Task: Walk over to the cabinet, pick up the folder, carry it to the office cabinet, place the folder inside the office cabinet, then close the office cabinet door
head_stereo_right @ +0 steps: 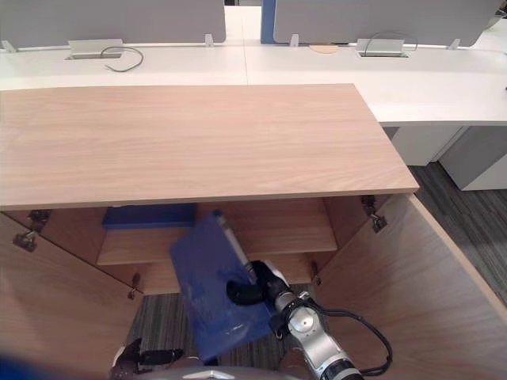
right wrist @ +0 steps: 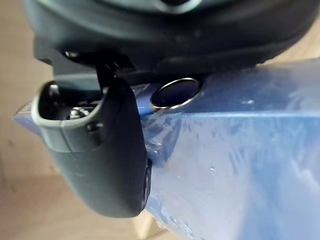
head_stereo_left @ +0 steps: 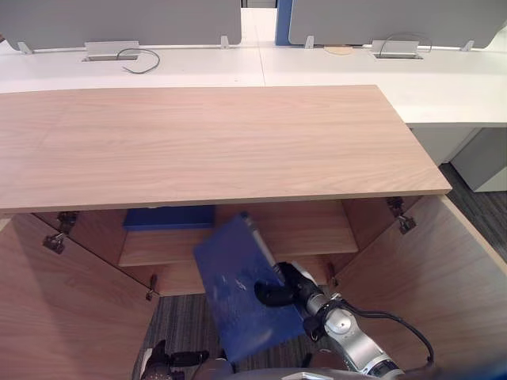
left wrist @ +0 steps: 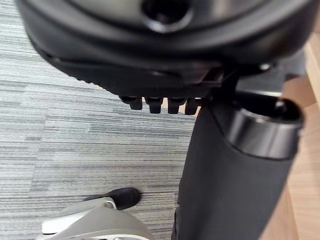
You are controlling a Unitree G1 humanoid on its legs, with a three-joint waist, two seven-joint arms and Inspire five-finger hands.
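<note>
Left eye view: pinching the blue folder by its right edge with the right robot hand, holding it tilted just in front of the open office cabinet, between the swung-out doors. Also showing a second blue folder lying flat on the left part of the shelf, and the left robot hand hanging low at the lower left. Right eye view: showing a white bench running behind the cabinet. Left wrist view: looking down on grey carpet, leaving it impossible to tell whether the left robot hand is spread or curled. Right wrist view: pressing the thumb onto the folder's glossy blue cover, clamping it.
</note>
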